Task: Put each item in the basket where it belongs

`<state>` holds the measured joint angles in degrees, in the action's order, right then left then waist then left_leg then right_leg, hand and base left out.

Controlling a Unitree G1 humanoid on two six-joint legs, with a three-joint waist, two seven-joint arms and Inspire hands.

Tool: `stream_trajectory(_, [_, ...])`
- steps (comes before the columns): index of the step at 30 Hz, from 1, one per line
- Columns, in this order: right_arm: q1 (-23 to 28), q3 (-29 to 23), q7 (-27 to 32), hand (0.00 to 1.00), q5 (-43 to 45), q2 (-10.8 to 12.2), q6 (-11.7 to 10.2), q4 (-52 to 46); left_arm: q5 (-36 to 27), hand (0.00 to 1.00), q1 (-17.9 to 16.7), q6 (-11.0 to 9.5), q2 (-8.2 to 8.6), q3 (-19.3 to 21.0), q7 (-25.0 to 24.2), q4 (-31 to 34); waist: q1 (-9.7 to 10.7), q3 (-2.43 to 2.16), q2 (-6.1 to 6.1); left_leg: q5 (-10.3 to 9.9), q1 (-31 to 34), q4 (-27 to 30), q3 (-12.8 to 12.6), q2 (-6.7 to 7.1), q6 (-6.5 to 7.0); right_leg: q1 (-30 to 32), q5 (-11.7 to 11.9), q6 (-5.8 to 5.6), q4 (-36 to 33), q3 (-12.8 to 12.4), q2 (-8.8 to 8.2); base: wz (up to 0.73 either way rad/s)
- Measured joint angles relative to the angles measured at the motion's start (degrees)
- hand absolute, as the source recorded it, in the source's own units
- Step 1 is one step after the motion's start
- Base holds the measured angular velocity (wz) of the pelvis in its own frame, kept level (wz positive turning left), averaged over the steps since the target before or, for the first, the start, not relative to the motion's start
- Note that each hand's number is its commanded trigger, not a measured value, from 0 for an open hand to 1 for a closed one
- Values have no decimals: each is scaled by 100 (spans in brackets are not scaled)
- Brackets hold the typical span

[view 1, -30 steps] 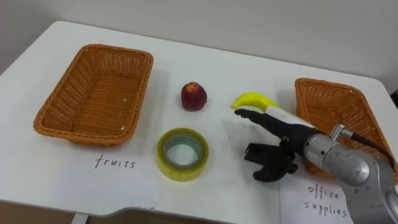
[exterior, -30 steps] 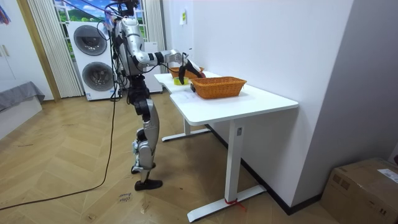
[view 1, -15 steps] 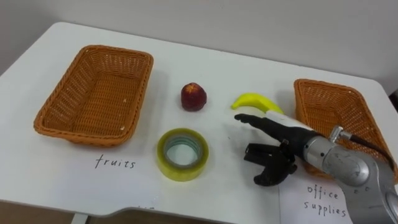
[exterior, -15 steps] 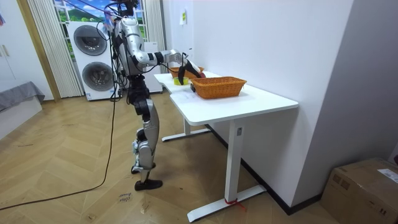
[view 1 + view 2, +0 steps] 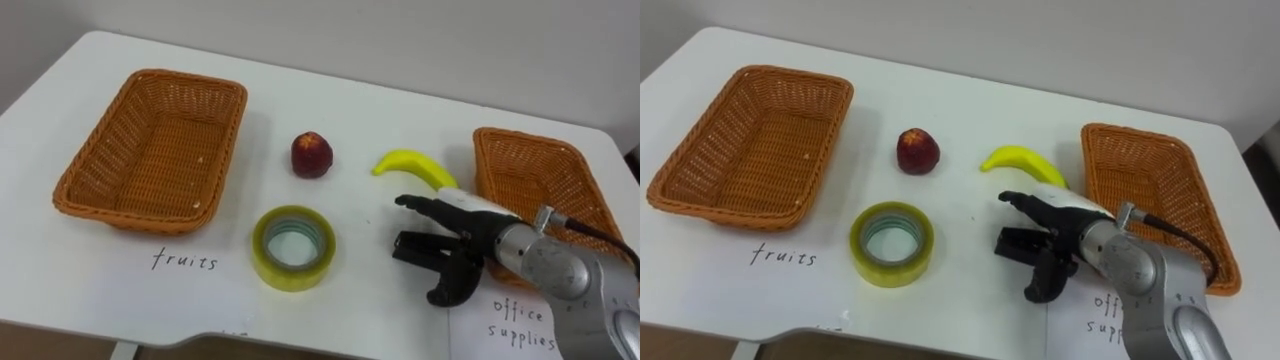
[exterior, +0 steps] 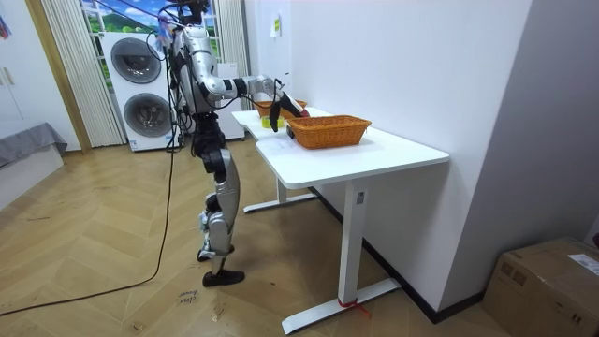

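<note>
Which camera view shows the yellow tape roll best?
The left eye view: the tape roll lies whole, unblocked, near the middle. The right eye view shows it equally whole, further left. In the room view it is too small to tell.

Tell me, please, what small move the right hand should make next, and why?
Probably close the right hand on the black item between its fingers. The hand is open and holds nothing, the item lies on the table within its reach, and the office supplies basket sits empty on this hand's side.
</note>
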<state>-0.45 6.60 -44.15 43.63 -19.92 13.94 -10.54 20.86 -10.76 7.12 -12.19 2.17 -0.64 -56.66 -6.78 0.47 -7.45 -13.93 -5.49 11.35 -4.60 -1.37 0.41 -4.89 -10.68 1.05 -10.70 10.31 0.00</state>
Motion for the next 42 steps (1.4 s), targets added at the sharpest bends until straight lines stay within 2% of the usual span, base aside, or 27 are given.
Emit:
stream_trajectory(7, [-1, 1, -151, 0, 194, 0, 112, 50, -41, 0, -1, 0, 1, 0, 6, 40, 2, 3, 5, 1, -8, 10, 0, 1, -1, -8, 0, 0, 3, 9, -5, 0])
stream_trajectory(14, [-1, 1, -240, 0, 187, 0, 129, 50, -19, 0, 0, 6, 5, -2, 14, 54, -6, 4, 7, 1, -5, -3, -1, -1, -1, -5, 1, 2, -3, 1, -1, 0])
stream_trajectory(17, [-2, 1, -240, 0, 168, 0, 231, 49, -39, 0, 0, 10, 12, -7, 53, 54, -7, 2, 5, 1, -3, -8, -1, -1, -1, -2, 2, 2, -2, 1, 0, 0])
stream_trajectory(24, [-3, 1, -375, 0, 166, 16, 242, 97, -37, 0, 10, 19, 14, -5, 102, 35, -60, -6, -16, 2, -5, -12, -1, 2, -1, -1, 2, 2, 4, 0, -5, 0])
stream_trajectory(30, [-95, 3, -428, 0, 167, 55, 251, 381, -24, 0, 10, 96, 2, -7, 122, 22, -103, -14, -61, 2, -9, 4, 0, -1, -1, -10, 2, 2, 0, -10, -2, 0])
stream_trajectory(36, [-144, 3, -413, 0, 170, 146, 366, 495, -8, 0, 6, 224, 3, -14, 162, -73, -119, -14, -60, 3, -1, -22, 2, -6, -4, -8, 11, 16, -9, -1, 7, 0])
stream_trajectory(42, [-169, 4, -402, 0, 170, 156, 364, 539, -2, 0, 28, 264, 4, -24, 164, -71, -115, -13, -60, 4, 3, -15, 3, -4, -5, -1, 13, 16, -20, -2, 5, 0])
